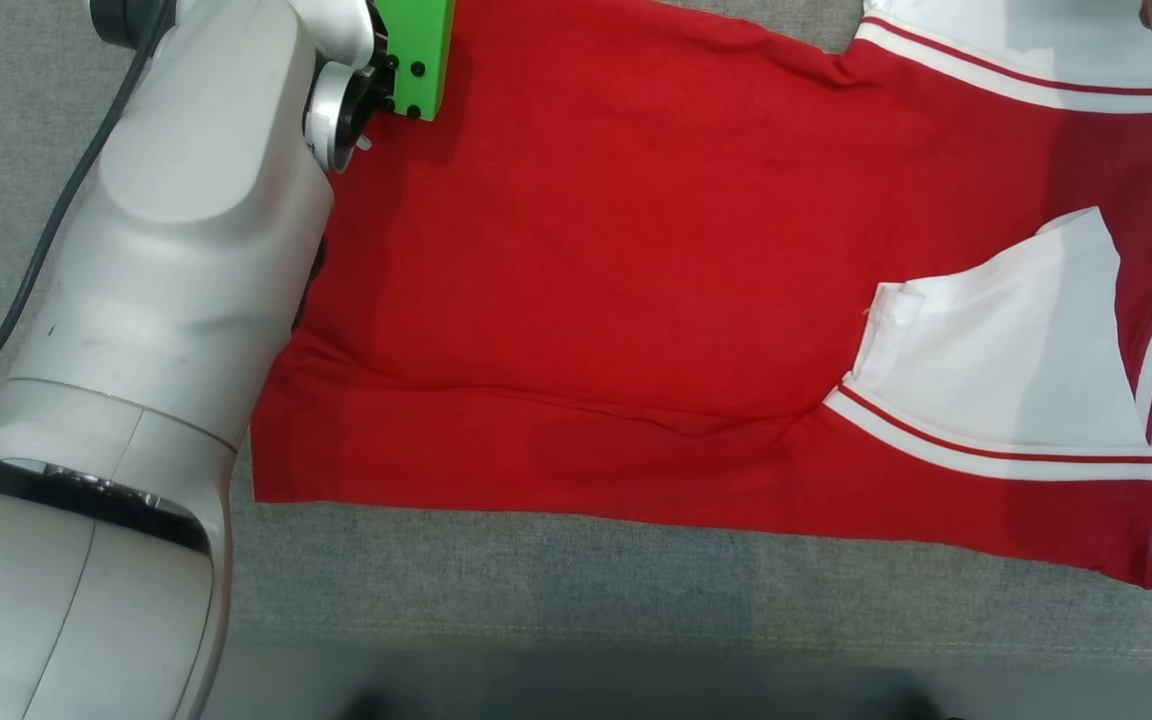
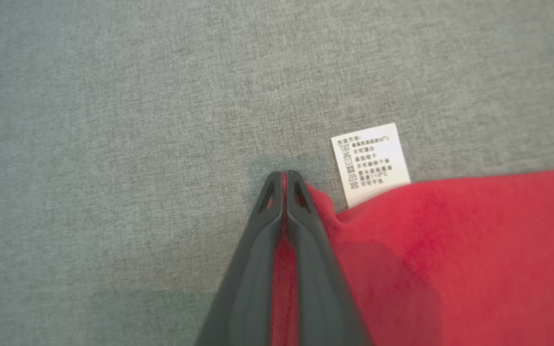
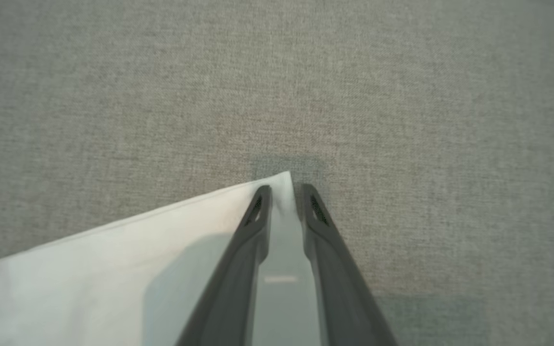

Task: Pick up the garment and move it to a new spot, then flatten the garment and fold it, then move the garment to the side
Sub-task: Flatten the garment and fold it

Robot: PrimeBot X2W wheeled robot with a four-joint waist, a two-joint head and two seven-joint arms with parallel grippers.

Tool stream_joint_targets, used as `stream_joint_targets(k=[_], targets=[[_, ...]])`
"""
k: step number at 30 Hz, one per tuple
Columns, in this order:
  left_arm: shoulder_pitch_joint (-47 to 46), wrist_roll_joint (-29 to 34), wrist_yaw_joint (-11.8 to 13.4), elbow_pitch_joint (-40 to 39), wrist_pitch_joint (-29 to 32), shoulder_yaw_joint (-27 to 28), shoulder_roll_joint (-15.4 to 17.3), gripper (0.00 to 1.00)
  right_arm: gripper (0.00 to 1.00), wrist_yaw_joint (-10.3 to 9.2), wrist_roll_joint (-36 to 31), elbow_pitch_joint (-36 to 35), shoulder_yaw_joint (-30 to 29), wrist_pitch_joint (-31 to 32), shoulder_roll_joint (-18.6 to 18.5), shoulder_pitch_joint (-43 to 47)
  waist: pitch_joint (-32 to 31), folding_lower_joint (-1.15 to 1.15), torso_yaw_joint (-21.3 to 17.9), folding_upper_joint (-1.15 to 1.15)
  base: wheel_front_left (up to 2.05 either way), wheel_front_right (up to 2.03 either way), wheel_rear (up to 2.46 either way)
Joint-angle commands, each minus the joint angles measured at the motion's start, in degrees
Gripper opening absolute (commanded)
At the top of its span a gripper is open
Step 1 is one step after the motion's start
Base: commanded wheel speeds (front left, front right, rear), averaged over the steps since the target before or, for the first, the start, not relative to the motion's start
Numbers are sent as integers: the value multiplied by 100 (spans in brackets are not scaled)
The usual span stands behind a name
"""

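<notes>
One grey surface (image 1: 536, 590), red garment (image 1: 636, 250) spread, left end effector (image 2: 284, 177) pinching it, right end effector (image 3: 286, 191) narrowly parted.

We look down on a grey work surface (image 1: 576, 590) covered in woven cloth. It spreads flat to the left, top and right margins of the head view with a fine, unpatterned weave, and both wrist views give us the same grey cloth close up, somewhat blurred towards their borders. Along the bottom of the head view the surface ends in a straight front edge (image 1: 636, 648), a paler and smoother band, and below it we make out a dim, blurred strip (image 1: 576, 702) with darker patches that we cannot identify. The light is soft and even, leaving only faint, diffuse shadows on the cloth.
</notes>
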Motion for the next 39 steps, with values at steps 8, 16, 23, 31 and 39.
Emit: stream_joint_targets(k=[8, 16, 23, 31, 39], targets=[[8, -136, 55, 176, -142, -91, -14, 0, 0, -3, -106, 183, 52, 40, 105, 3, -74, 0, -35, 0, 0, 0, 0], [162, -249, 26, 196, -580, -63, 0, 0, 0, -2, 515, 7, 465, -369, 283, 93, -363, 0, -155, 0, 0, 0, 0], [455, -305, -4, 202, -1290, 9, 136, 0, 0, -3, 2145, -1042, 1659, -165, -72, 666, -782, 0, -360, 0, 0, 0, 0], [957, -261, -111, 18, -2201, 0, 329, 0, 0, -1, 3943, -3559, 2270, 313, -1526, 2233, -1169, 0, -483, 0, 0, 0, 0], [1489, -12, -30, -210, -2617, -278, 584, 0, 0, -2, 4537, -5131, 2039, 568, -2074, 3535, -1371, 0, -527, 0, 0, 0, 0]])
